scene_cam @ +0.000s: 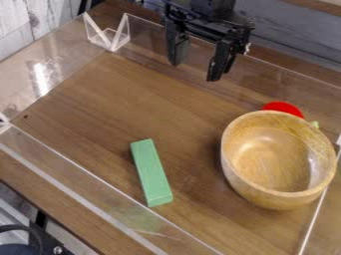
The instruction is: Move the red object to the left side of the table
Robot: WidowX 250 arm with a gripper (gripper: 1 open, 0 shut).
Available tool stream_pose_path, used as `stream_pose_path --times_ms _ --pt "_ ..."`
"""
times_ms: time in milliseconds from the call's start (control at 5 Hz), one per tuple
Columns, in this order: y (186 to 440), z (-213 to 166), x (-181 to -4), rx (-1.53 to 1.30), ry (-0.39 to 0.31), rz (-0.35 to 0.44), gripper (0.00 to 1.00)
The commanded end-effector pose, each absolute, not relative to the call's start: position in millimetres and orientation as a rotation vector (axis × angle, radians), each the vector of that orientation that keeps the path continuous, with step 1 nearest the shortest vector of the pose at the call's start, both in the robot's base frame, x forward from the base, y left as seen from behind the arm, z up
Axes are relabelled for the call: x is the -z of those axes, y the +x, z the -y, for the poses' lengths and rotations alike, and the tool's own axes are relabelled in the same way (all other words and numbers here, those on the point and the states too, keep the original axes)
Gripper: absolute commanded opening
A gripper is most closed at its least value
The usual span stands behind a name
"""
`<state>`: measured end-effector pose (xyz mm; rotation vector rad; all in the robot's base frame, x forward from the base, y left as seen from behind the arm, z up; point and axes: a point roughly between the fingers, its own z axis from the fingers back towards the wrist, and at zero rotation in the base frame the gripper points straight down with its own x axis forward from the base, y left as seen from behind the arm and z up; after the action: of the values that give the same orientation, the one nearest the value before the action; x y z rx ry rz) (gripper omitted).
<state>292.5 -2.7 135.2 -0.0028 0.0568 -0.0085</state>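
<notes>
The gripper hangs above the far part of the table, fingers pointing down and spread wide, nothing between them. The red ball sits tucked right behind the wooden bowl, against its far rim, and only its top shows over the edge. That is the worry here.

From the bowl, the gripper is up and to the left, well apart from the ball. To get it, the fingers have to come down into the narrow spot between the bowl's far rim and the clear wall just behind the bowl. One finger could land on the rim and tip or shove the bowl; I'd judge that the likeliest slip. A round ball pinched off-centre can also squirt out and roll, maybe further behind the bowl or along the wall where it is harder to reach.

How much room there is behind the bowl, I cannot tell from this angle.

Then the carry: the green block lies left of the bowl, nearer the front edge, so a low sweep across could clip it. And a ball set down loosely on the left side may simply roll on.
</notes>
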Motion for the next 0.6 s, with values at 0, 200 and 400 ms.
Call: stream_pose_path --times_ms 0,200,400 --pt "311.9 27.3 -124.4 0.039 -0.015 -0.060 1.00" --pt "344.3 64.5 -109.3 0.112 -0.032 -0.044 1.00" --pt "372.8 89.3 -108.0 0.217 -0.054 -0.028 1.00"
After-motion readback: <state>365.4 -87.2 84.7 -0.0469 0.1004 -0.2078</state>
